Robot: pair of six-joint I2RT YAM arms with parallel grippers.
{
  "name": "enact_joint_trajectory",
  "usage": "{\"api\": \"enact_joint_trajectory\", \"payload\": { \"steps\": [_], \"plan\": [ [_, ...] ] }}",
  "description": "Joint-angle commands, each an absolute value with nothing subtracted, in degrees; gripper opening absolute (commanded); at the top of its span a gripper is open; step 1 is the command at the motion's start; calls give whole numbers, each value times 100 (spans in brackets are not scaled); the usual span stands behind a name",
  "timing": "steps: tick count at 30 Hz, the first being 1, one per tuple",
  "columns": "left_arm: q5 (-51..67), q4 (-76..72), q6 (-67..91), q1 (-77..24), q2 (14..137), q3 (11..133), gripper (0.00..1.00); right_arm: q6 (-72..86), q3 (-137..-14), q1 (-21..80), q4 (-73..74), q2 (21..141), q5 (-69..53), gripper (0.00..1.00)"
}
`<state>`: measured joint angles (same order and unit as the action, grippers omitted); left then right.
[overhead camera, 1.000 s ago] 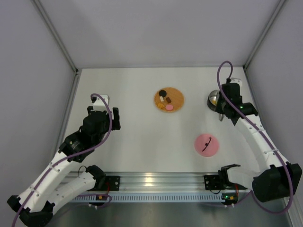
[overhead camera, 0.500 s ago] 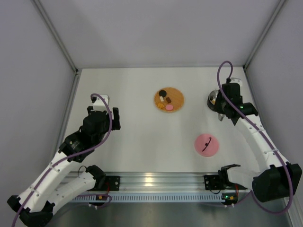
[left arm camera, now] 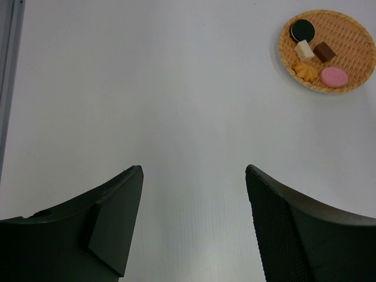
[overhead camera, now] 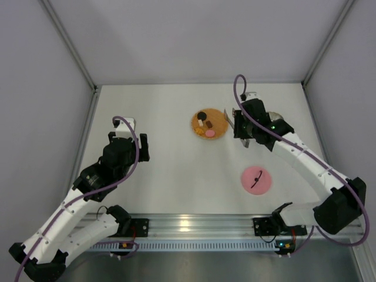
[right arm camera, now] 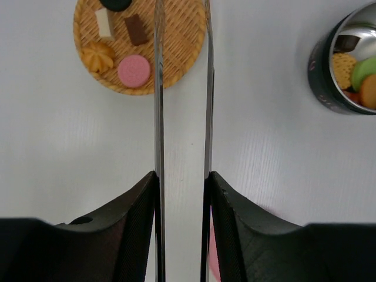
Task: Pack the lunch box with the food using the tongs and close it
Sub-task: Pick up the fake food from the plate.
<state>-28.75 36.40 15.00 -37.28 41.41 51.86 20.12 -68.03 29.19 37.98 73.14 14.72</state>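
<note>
My right gripper is shut on the tongs. Their two silver arms stand apart and run forward, ending over the right edge of the woven mat. Several pieces of food lie on that mat: a pink round, an orange cookie, a brown block, a white piece and a dark round. The steel lunch box stands to the right, open, with several pieces inside. In the top view the right gripper hovers just right of the mat. My left gripper is open and holds nothing, far left of the mat.
The pink round lid lies flat on the white table, nearer the front than the right gripper. Grey walls close in the table on the left, back and right. The left arm stays over the left side.
The right arm swung left, from over the lunch box to beside the woven mat, carrying the tongs, whose arms spread somewhat. The left arm stayed still.
</note>
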Motion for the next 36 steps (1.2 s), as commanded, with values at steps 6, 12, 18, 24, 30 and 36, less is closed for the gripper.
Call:
{"api": "enact_joint_trajectory", "payload": {
  "steps": [6, 12, 18, 24, 30, 36],
  "plan": [
    [-2892, 3445, 1459, -3726, 4157, 5133, 76, 2065, -7356, 3524, 3217, 8279, 1275, 39],
    [-2883, 3445, 1459, -3718, 4166, 5124, 76, 2048, -7541, 3700, 3120, 8727, 1222, 40],
    [-2883, 3445, 1459, -3718, 4175, 5124, 76, 2039, -7655, 3753, 3076, 9008, 1239, 40],
    [-2883, 3445, 1459, -3718, 4175, 5124, 76, 2013, -7787, 3744, 3076, 9254, 1292, 41],
    [-2892, 3445, 1459, -3718, 4175, 5124, 76, 1960, -7954, 3753, 3129, 9448, 1327, 40],
    [-2883, 3445, 1459, -3718, 4157, 5124, 76, 1986, -7945, 3753, 3112, 9510, 1389, 39]
  ]
}}
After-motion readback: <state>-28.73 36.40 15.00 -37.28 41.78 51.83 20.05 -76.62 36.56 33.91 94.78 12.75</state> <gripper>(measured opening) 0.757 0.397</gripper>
